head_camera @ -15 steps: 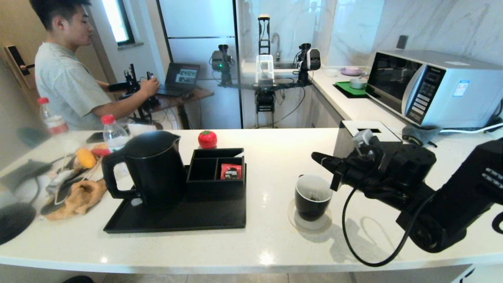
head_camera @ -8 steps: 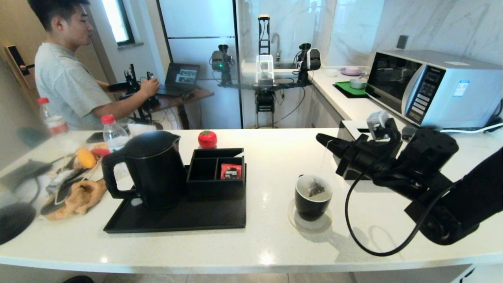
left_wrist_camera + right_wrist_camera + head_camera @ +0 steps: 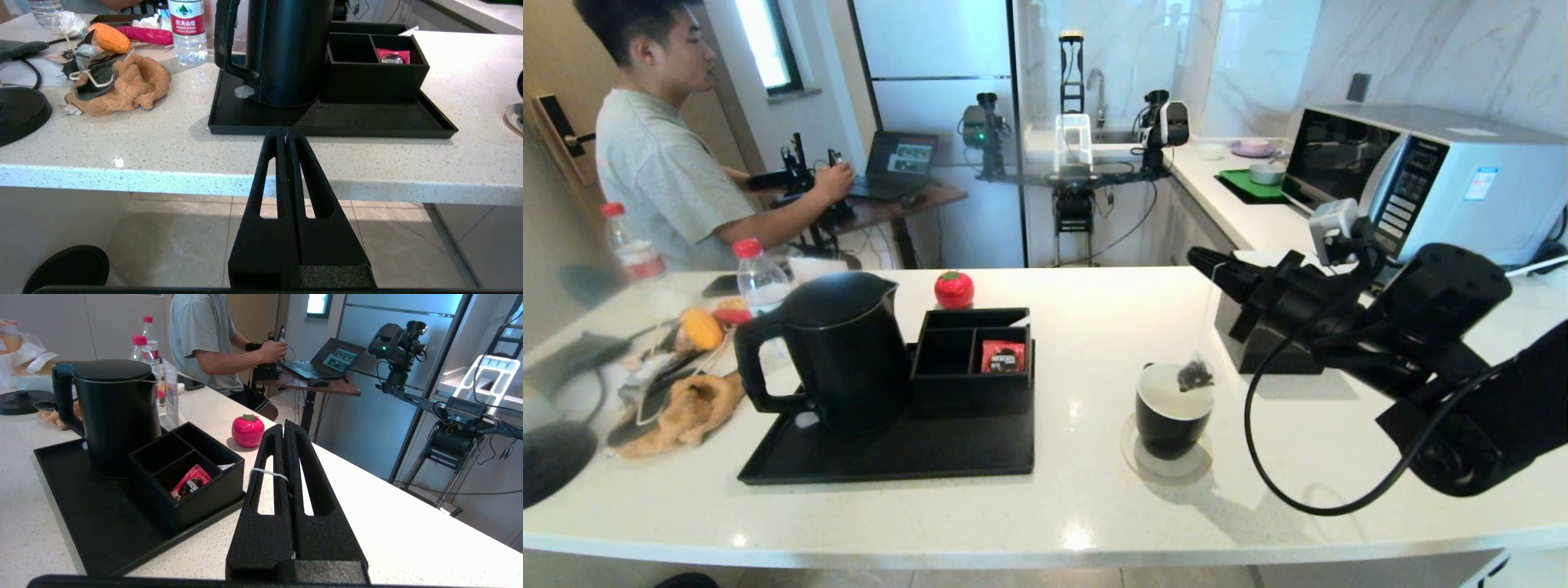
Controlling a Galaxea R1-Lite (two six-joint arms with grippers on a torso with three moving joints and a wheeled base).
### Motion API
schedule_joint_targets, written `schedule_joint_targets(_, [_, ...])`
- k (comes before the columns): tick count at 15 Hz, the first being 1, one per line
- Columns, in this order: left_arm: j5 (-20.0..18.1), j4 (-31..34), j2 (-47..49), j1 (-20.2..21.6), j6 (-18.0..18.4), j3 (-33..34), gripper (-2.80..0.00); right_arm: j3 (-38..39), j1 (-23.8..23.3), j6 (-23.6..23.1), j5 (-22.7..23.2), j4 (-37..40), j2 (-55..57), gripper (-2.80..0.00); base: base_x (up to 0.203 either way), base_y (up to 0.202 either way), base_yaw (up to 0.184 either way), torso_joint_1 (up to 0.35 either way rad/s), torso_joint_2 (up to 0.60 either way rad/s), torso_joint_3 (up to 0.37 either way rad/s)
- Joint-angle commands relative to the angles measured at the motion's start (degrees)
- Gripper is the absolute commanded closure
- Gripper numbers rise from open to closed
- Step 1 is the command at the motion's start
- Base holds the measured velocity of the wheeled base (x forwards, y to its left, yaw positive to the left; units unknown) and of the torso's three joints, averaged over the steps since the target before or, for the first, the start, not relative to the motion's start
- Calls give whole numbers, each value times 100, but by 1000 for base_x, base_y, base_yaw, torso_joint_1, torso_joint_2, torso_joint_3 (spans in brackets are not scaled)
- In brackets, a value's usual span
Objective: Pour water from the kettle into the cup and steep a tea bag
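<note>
The black kettle (image 3: 837, 351) (image 3: 116, 412) (image 3: 286, 53) stands on the left of a black tray. The small black cup (image 3: 1174, 412), white inside, sits on a round coaster right of the tray. My right gripper (image 3: 1199, 260) (image 3: 284, 425) hovers well above the cup, shut on the thin white string (image 3: 267, 473). The string runs down to the tea bag (image 3: 1195, 376), a dark pouch dangling just over the cup's rim. Both cup and bag are out of the right wrist view. My left gripper (image 3: 285, 130) is shut and holds nothing, parked low in front of the counter edge.
The tray (image 3: 890, 461) also carries a compartment box (image 3: 972, 384) with a red sachet (image 3: 1002, 357). A red tomato-shaped object (image 3: 953, 288) sits behind it. A white-topped cube box (image 3: 1262, 347) stands behind my right arm, a microwave (image 3: 1421, 180) far right. A bottle (image 3: 760, 282) and cloth (image 3: 690, 408) clutter the left.
My right gripper has risen. The tea bag has come up on its string from inside the cup to just above the rim. The left arm has stayed put.
</note>
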Motion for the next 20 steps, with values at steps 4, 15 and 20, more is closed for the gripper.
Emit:
schedule_joint_targets(4, [1, 0, -2, 0, -2, 0, 0, 58, 2, -2, 26, -244, 33, 0, 0, 0, 0, 0, 0, 0])
schedule_joint_targets(15, [1, 0, -2, 0, -2, 0, 0, 401, 12, -185, 9, -252, 956, 0, 0, 0, 0, 0, 0, 0])
schedule_joint_targets(20, [1, -2, -2, 0, -2, 0, 0, 393, 19, -189, 9, -252, 1152, 0, 0, 0, 0, 0, 0, 0])
